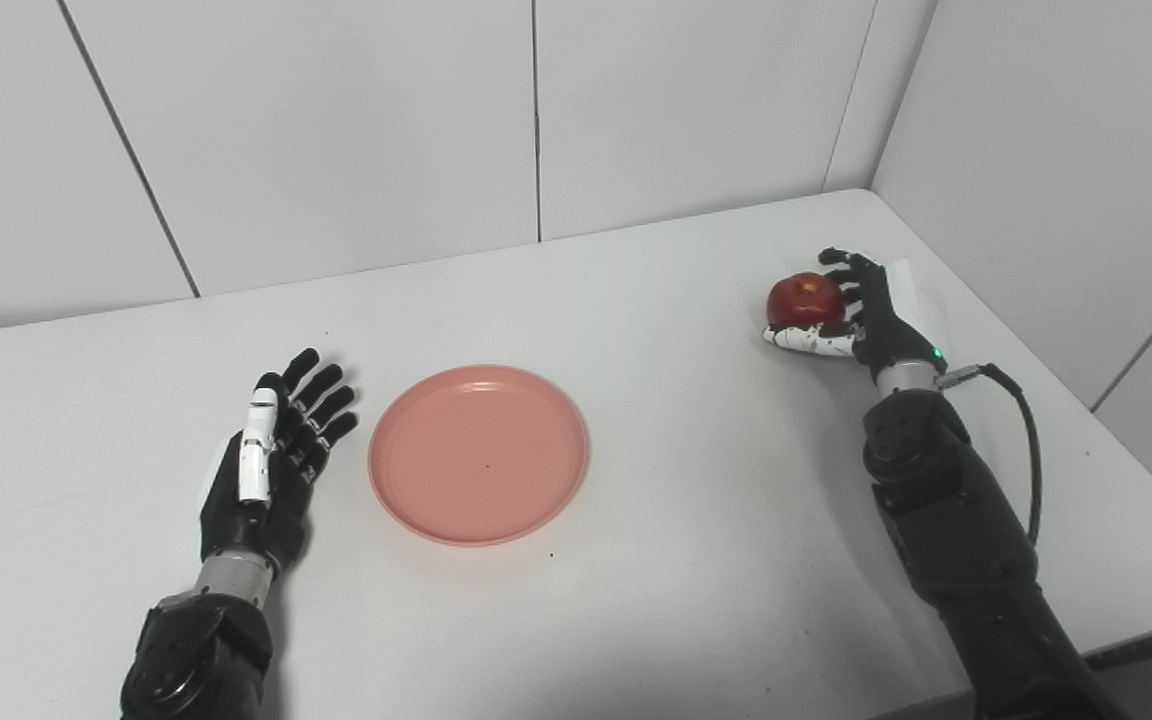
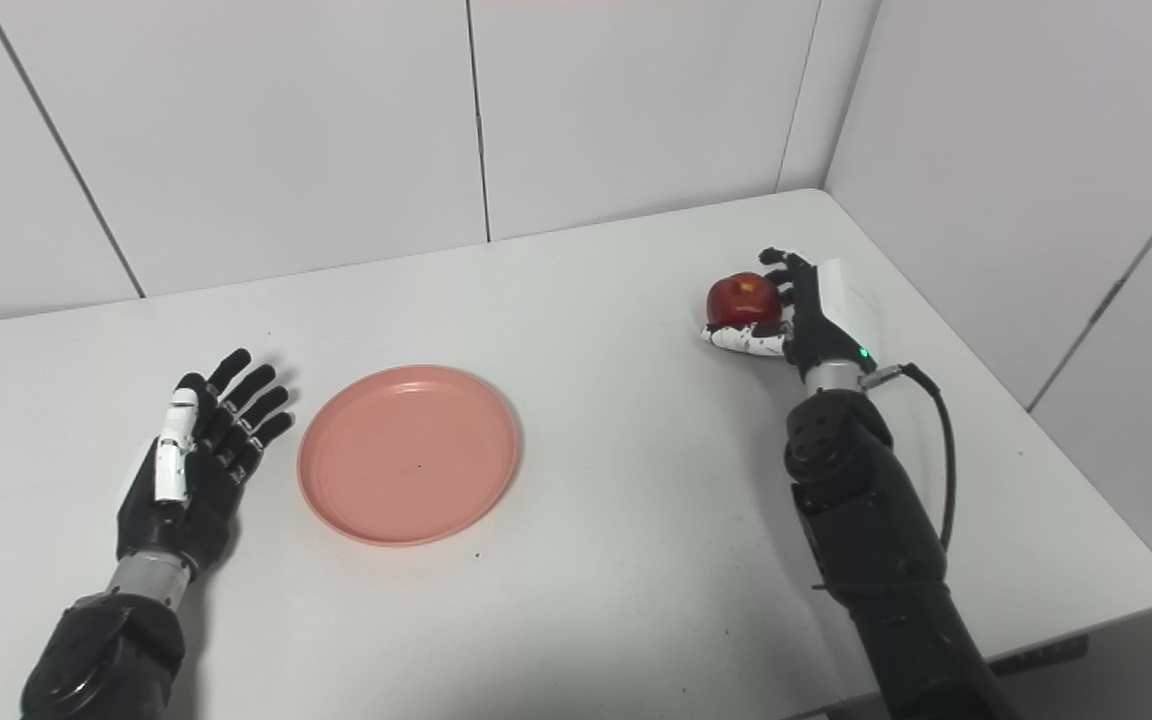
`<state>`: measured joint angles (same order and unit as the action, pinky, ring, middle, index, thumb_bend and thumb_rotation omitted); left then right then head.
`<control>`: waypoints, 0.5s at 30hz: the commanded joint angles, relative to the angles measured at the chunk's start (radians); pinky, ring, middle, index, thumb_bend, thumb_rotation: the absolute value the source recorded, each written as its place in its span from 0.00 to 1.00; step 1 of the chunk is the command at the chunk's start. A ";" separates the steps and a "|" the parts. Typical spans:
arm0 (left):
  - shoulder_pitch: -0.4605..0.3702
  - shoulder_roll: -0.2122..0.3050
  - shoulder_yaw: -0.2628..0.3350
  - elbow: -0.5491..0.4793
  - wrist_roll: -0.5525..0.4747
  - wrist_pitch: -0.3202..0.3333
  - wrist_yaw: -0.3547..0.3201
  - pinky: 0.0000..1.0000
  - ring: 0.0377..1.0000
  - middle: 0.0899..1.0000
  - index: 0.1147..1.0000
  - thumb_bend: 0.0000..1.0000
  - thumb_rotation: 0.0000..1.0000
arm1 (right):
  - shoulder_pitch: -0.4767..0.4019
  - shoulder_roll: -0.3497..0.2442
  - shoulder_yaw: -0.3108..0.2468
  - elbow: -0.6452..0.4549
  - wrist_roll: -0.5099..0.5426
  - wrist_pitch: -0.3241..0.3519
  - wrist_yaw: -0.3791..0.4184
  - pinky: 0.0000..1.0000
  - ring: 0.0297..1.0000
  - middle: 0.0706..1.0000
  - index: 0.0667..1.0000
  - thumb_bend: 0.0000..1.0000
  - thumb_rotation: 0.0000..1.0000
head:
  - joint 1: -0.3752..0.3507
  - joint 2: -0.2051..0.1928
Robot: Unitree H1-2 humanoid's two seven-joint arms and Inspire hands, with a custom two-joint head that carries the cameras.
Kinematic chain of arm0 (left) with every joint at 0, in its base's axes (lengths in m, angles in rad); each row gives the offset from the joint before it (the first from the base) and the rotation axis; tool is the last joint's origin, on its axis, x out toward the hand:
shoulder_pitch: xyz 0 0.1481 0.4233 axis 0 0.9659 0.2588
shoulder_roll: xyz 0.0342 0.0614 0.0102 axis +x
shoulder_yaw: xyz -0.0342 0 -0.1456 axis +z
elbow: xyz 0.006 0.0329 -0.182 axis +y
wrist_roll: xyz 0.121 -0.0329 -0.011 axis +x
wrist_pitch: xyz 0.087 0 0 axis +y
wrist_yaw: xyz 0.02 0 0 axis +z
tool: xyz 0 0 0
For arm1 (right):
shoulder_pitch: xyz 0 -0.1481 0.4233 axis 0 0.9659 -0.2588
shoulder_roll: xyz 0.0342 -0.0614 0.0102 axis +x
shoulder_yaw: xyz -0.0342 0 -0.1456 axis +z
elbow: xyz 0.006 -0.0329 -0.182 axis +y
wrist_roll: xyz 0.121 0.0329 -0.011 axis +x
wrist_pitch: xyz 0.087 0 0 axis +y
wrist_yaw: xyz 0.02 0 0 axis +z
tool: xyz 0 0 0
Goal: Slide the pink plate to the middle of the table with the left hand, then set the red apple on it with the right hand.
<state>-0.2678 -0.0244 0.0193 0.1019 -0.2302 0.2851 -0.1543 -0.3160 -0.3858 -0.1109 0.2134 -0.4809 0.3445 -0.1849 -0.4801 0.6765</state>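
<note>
The pink plate (image 1: 479,454) lies flat near the middle of the white table (image 1: 636,560), with nothing on it. My left hand (image 1: 271,455) rests just left of the plate, open, fingers spread and a small gap to the rim. Far to the right, the red apple (image 1: 804,298) sits inside my right hand (image 1: 861,310), whose fingers curl over its far side while the thumb runs under its near side. I cannot tell whether the apple still touches the table.
White wall panels close the table at the back and along the right side, near my right hand. The table's right edge (image 2: 1086,480) and front edge lie close to my right forearm (image 2: 866,520). A black cable loops off the right wrist.
</note>
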 commanded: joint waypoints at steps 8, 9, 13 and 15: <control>0.001 0.001 -0.007 -0.004 0.005 0.023 0.007 0.87 0.86 0.87 0.85 0.41 1.00 | -0.084 -0.036 0.035 0.081 0.008 -0.122 -0.053 0.39 0.43 0.47 0.45 0.52 0.14 | 0.001 -0.001; 0.000 0.002 -0.007 -0.001 0.005 0.021 0.005 0.87 0.86 0.87 0.85 0.41 1.00 | -0.087 -0.035 0.037 0.087 0.010 -0.129 -0.055 0.38 0.43 0.47 0.45 0.52 0.14 | 0.001 -0.001; 0.000 0.003 -0.006 0.001 0.003 0.020 0.004 0.87 0.86 0.87 0.85 0.42 1.00 | -0.093 -0.034 0.047 0.090 0.005 -0.121 -0.059 0.38 0.43 0.47 0.45 0.52 0.14 | 0.001 -0.001; 0.000 0.002 -0.006 0.001 0.005 0.018 0.005 0.87 0.86 0.86 0.85 0.42 1.00 | -0.096 -0.035 0.053 0.095 0.003 -0.119 -0.060 0.37 0.42 0.46 0.45 0.52 0.14 | 0.001 -0.001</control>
<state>-0.2670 -0.0223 0.0178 0.1004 -0.2303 0.2858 -0.1548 -0.3659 -0.3948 -0.0598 0.3150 -0.4668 0.2630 -0.2259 -0.4801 0.6765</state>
